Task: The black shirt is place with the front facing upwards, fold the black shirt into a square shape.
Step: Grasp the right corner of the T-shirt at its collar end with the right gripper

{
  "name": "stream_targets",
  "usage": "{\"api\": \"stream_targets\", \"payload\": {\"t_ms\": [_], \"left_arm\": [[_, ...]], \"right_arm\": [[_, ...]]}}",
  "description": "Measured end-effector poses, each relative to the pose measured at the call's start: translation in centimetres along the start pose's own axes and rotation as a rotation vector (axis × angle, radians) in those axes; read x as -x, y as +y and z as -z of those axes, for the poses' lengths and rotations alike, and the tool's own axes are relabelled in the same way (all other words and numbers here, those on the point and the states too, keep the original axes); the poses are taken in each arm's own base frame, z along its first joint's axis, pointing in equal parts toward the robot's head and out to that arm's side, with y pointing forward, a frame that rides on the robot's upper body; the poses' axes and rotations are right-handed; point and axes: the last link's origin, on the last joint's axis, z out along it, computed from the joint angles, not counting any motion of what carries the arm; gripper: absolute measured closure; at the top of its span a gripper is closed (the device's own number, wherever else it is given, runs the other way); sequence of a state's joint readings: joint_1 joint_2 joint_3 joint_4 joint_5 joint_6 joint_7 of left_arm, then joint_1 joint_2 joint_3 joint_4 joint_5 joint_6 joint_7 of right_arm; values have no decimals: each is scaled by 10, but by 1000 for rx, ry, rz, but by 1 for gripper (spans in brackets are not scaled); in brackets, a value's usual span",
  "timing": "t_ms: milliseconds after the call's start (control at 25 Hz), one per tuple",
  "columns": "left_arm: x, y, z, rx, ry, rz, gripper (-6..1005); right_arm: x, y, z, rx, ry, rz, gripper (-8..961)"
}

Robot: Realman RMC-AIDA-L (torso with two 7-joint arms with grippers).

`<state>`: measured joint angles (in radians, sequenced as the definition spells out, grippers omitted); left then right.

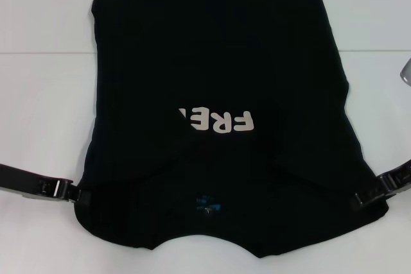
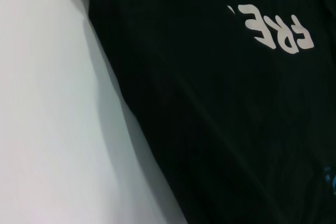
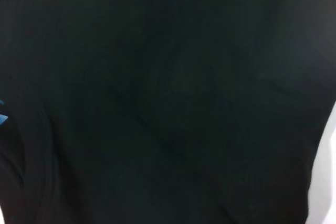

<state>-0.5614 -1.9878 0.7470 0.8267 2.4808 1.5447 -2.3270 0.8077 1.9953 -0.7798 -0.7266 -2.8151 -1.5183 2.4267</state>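
Claws (image 1: 74, 192) (image 1: 359, 198) at black shirt (image 1: 218, 81) edges, head view only

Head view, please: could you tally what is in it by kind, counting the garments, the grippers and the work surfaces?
Garments: 1, the black shirt, sleeves folded in.
Grippers: 2, the left gripper and the right gripper, each at a near side edge of the shirt.
Work surfaces: 1, the white table.
Total: 4
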Motion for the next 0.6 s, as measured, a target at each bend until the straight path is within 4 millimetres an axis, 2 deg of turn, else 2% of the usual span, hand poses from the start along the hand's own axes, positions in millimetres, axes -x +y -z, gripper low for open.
{"api": "stream_targets", "payload": {"t_ms": [600], "left_arm": [[0, 1, 0, 4, 0, 0, 983]], "right_arm": [[6, 18, -7, 67, 13, 44, 60]]}}
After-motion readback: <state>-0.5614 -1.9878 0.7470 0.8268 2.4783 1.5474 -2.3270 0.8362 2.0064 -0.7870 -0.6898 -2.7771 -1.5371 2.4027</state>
